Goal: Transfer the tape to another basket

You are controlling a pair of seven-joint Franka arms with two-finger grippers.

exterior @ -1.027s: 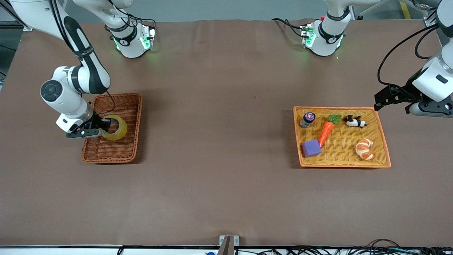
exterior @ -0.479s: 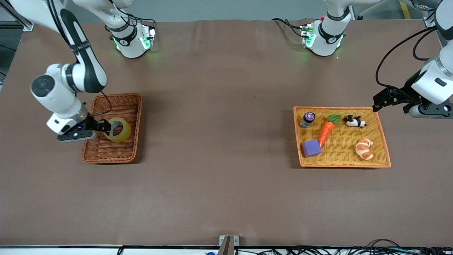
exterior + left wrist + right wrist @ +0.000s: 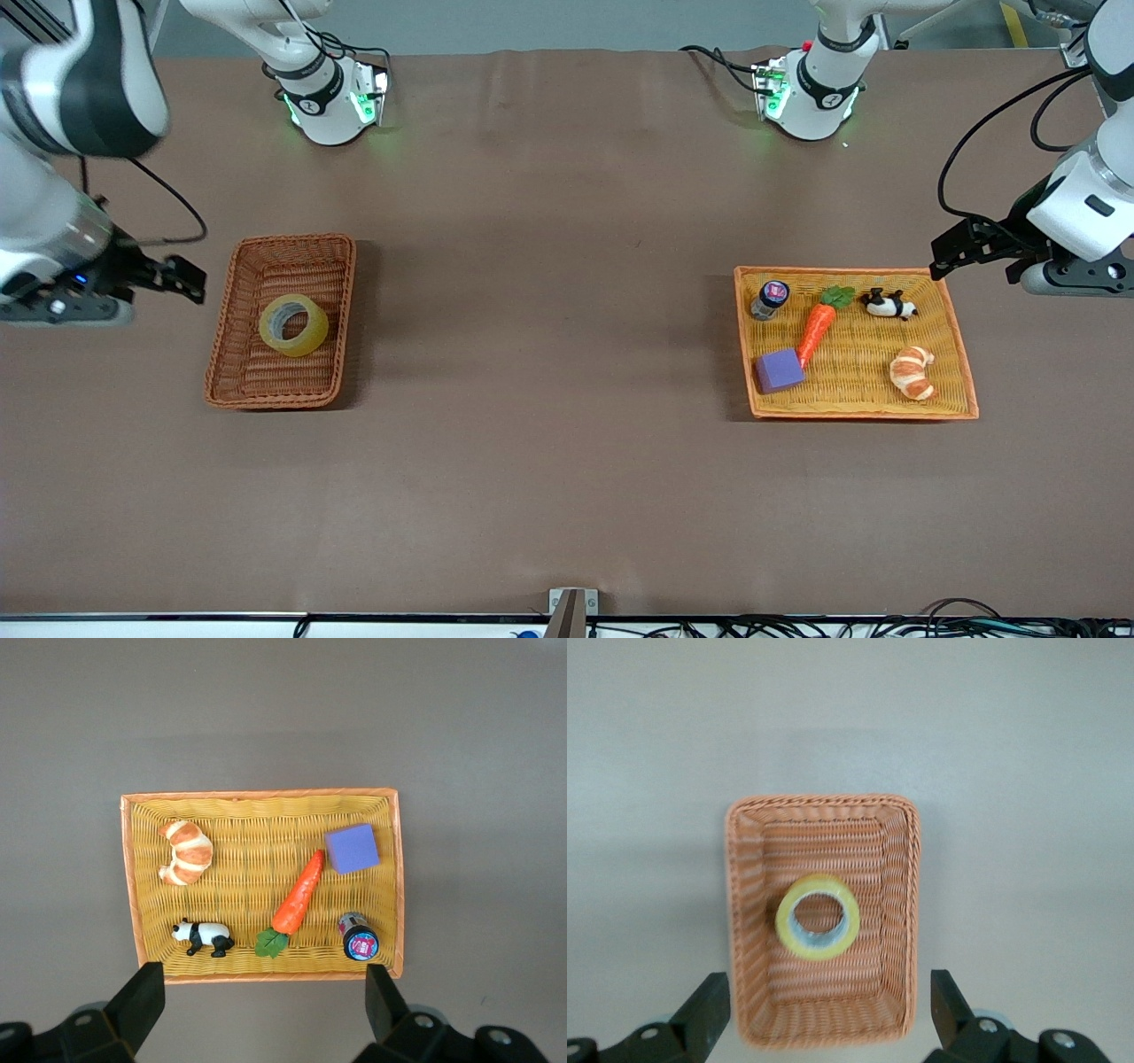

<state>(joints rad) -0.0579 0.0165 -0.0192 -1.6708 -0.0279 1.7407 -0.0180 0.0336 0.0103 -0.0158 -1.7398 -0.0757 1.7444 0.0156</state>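
The tape [image 3: 309, 336], a yellowish roll with a grey core, lies flat in the reddish-brown wicker basket [image 3: 346, 301]. It also shows in the right wrist view [image 3: 818, 948], inside the basket [image 3: 897, 904]. My right gripper [image 3: 184, 279] is open and empty, up in the air over the bare table beside the basket, toward the right arm's end; its jaws stand wide apart in the right wrist view [image 3: 827, 1003]. My left gripper [image 3: 944, 257] is open and empty, over the table at a corner of the orange-yellow tray [image 3: 859, 270]; it also shows in the left wrist view [image 3: 261, 994].
The tray [image 3: 257, 796] holds a carrot [image 3: 816, 326], a purple block [image 3: 780, 369], a croissant [image 3: 913, 372], a panda toy [image 3: 889, 305] and a small jar [image 3: 770, 299]. The arm bases stand along the table's edge farthest from the front camera.
My right gripper let go of the tape, opened, rose and moved away from the basket toward the table's end. The tape now lies flat in the basket. The left arm barely moved.
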